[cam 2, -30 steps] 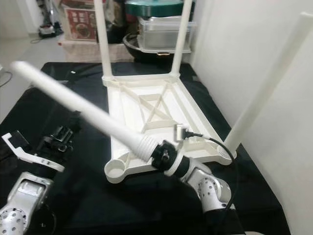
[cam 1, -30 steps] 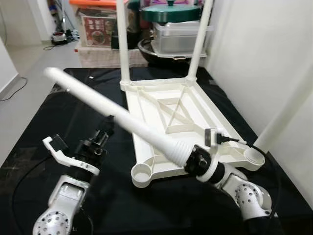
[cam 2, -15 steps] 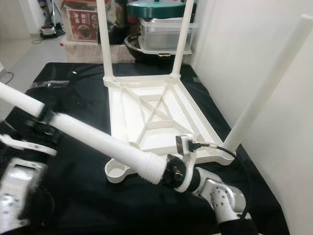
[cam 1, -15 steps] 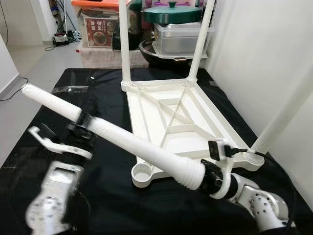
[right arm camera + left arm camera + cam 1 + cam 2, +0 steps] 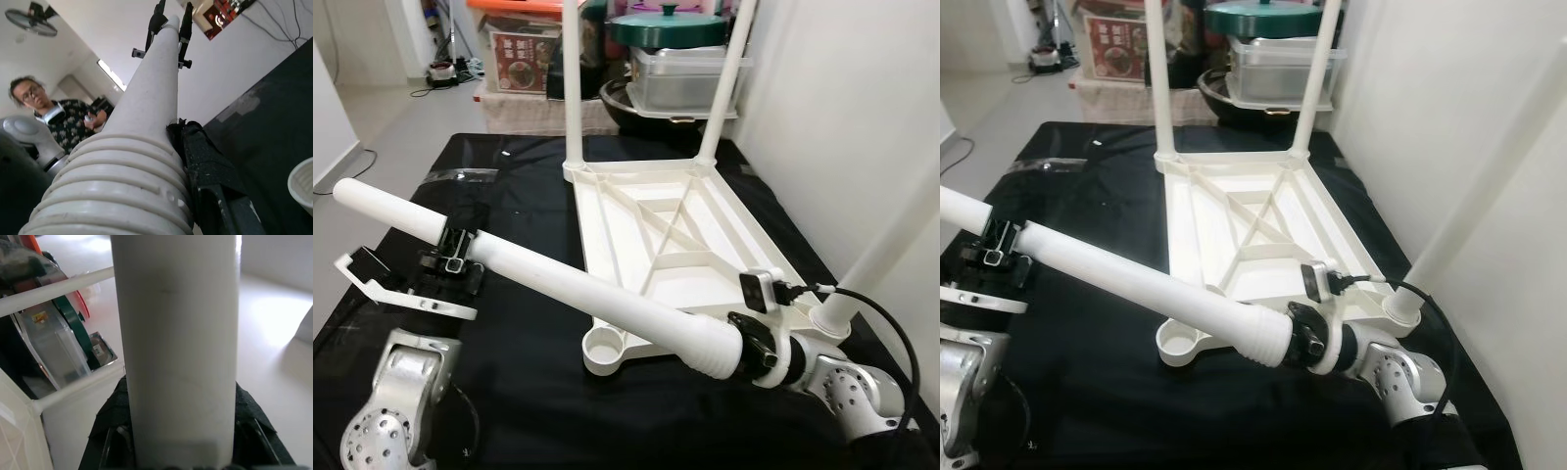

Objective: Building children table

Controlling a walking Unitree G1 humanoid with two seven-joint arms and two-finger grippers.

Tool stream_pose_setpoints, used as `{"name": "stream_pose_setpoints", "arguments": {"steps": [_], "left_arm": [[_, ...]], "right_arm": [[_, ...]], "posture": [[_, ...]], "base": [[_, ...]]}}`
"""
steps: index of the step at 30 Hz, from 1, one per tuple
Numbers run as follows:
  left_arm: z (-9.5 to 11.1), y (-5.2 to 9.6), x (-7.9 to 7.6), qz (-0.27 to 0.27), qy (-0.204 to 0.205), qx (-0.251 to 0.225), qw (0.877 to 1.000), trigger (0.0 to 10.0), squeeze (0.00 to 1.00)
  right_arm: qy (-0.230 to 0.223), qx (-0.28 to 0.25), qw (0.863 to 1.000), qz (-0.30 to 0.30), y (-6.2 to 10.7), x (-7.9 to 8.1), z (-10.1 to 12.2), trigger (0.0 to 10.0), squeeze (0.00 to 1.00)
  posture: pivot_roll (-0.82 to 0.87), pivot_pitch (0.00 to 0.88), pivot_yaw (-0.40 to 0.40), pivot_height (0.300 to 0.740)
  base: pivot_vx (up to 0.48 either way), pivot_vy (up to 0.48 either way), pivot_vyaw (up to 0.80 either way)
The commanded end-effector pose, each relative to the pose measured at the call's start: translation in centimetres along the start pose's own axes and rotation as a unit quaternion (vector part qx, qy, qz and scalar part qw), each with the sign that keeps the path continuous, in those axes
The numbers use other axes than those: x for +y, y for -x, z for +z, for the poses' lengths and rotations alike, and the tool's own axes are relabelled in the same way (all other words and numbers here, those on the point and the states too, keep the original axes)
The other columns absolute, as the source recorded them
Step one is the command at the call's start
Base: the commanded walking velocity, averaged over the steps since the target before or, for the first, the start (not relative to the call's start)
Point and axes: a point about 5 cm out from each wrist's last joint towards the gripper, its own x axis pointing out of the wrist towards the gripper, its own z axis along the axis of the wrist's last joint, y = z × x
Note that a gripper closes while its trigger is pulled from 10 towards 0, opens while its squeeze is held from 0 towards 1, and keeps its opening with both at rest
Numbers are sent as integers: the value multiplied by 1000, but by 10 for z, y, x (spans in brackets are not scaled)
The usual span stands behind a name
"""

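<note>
The white table top lies upside down on a black mat. Two legs stand upright in its far corners and a third rises from the near right corner. The near left socket is empty. A loose white table leg lies nearly level across the mat in front of me. My right gripper is shut on its ribbed end, just right of the empty socket. My left gripper is shut on the leg near its other end, one black finger on each side.
A white wall runs close along the right. Pots, a metal tray and boxes crowd the floor behind the mat. A person holding controllers stands off to my left. Bare floor lies far left.
The loose leg has tipped down from a steep slant to nearly level. My left gripper rose and closed around its far part. The right gripper moved right and lower.
</note>
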Motion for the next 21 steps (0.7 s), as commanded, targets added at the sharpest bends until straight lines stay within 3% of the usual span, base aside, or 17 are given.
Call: {"name": "stream_pose_setpoints", "arguments": {"steps": [1, 5, 6, 11, 12, 13, 14, 16, 17, 21], "left_arm": [[-30, -8, -12, -34, 23, 87, 995, 0, 0], [-30, -8, -18, -45, 28, 99, 994, 0, 0], [-24, -11, -20, -51, 21, 90, 994, 0, 0], [-17, -14, -22, -55, 14, 79, 995, 0, 0], [-13, -16, -25, -60, 8, 73, 996, 0, 0], [-11, -16, -28, -63, 5, 71, 995, 0, 0], [-10, -17, -32, -67, 1, 69, 995, 0, 0], [-10, -17, -32, -67, 1, 69, 995, 0, 0], [-10, -16, -34, -69, -1, 68, 995, 0, 0], [-6, -16, -38, -70, -8, 52, 996, 0, 0]], "right_arm": [[-1, 40, 999, 12, -14, -2, -4, 0, 0], [16, 55, 998, -16, -14, -8, 2, 0, 0], [25, 64, 997, -42, -12, -11, 2, 10000, 0], [32, 76, 995, -58, -11, -13, 0, 10000, 0], [49, 70, 992, -95, -8, -19, 0, 10000, 0], [70, 44, 984, -157, -3, -32, 6, 10000, 1000], [81, 26, 974, -208, 6, -41, 12, 10000, 1000], [81, 26, 974, -208, 6, -41, 12, 10000, 1000], [82, 15, 967, -241, 12, -48, 15, 10000, 1000], [65, 9, 967, -247, 26, -47, 16, 10000, 1000]], "posture": [[35, 0, -59, 740], [31, 0, -61, 740], [29, 0, -63, 740], [26, 0, -65, 740], [18, 0, -64, 740], [15, 0, -65, 740], [14, 0, -65, 740], [14, 0, -65, 740], [14, 0, -65, 740], [16, 0, -83, 740]], "base": [[0, 0, 0], [0, 0, 0], [0, 0, 0], [0, 0, 0], [0, 0, 0], [0, 0, 0], [0, 0, 0], [0, 0, 0], [0, 0, 0], [0, 0, 0]]}}
